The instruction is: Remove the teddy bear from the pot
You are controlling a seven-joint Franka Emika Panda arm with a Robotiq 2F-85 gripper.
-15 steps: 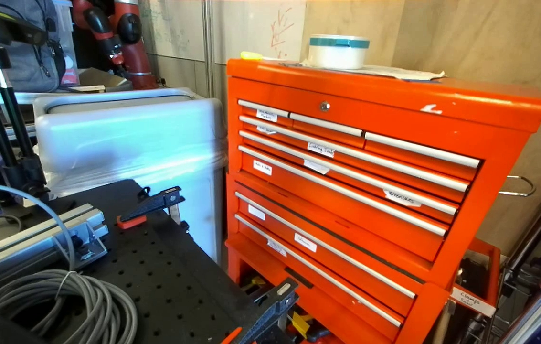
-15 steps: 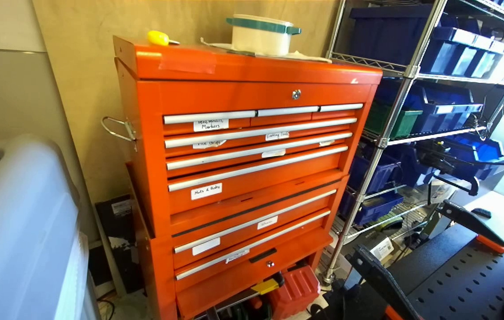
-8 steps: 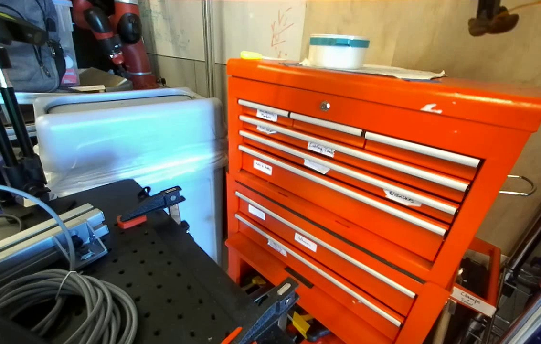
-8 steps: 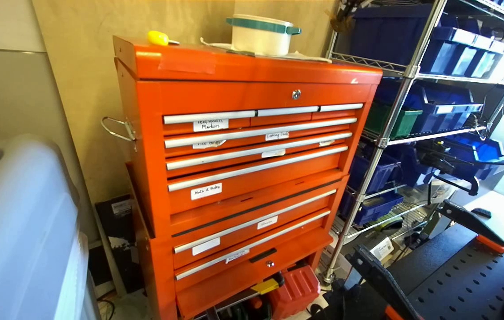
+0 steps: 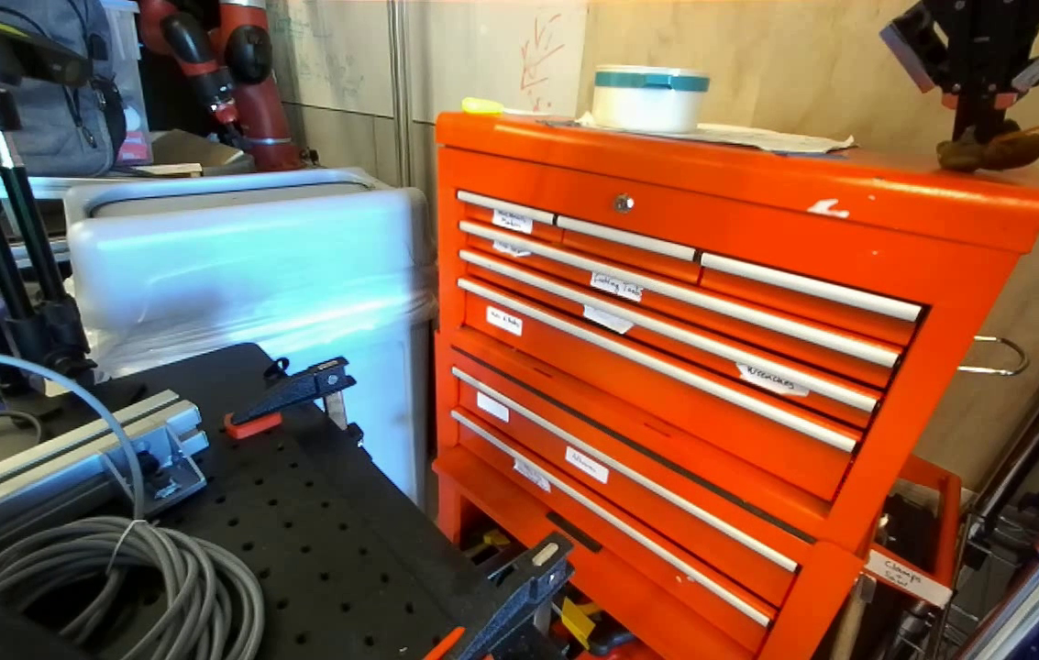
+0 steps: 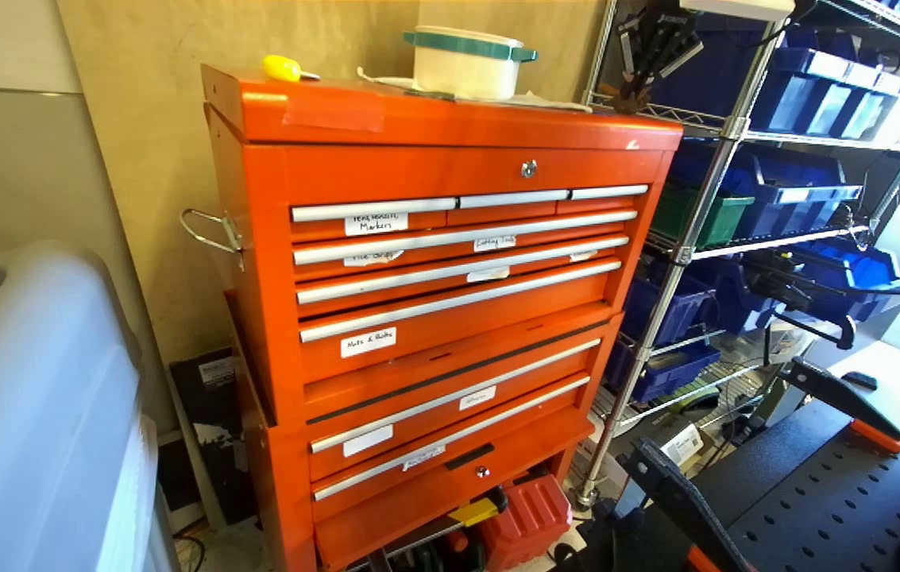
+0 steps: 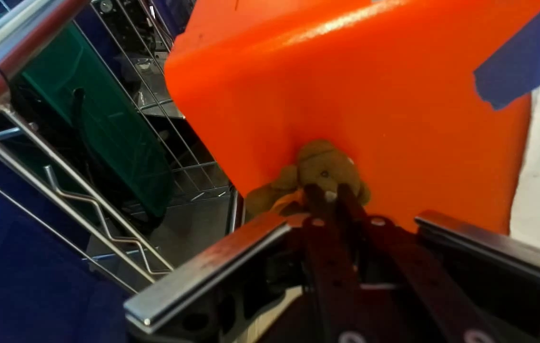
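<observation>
The teddy bear point(image 5: 996, 152) is brown plush with an orange strip. My gripper point(image 5: 978, 126) is shut on it, pointing down, at the end of the orange tool chest point(image 5: 757, 197) top away from the yellow-handled tool. In the wrist view the bear's head point(image 7: 322, 164) shows beyond the fingertips point(image 7: 331, 194); its lower body is partly hidden. The bear is at or just above the chest top; I cannot tell whether it touches. It is small and dark in an exterior view point(image 6: 629, 103). The whitish pot with a teal band point(image 5: 647, 105) stands upright on the chest, apart from the bear; its inside is hidden.
A pale cloth or paper point(image 5: 767, 139) lies under the pot, with blue tape point(image 7: 513, 66) at its edge. A yellow-handled tool point(image 6: 283, 68) lies at the chest's far end. A wire shelf point(image 6: 724, 143) with blue bins stands close beside the gripper, past the chest's edge.
The gripper with the bear came into view at the top of both exterior views and moved down to the chest top's end near the wire shelf. The pot stayed in place.
</observation>
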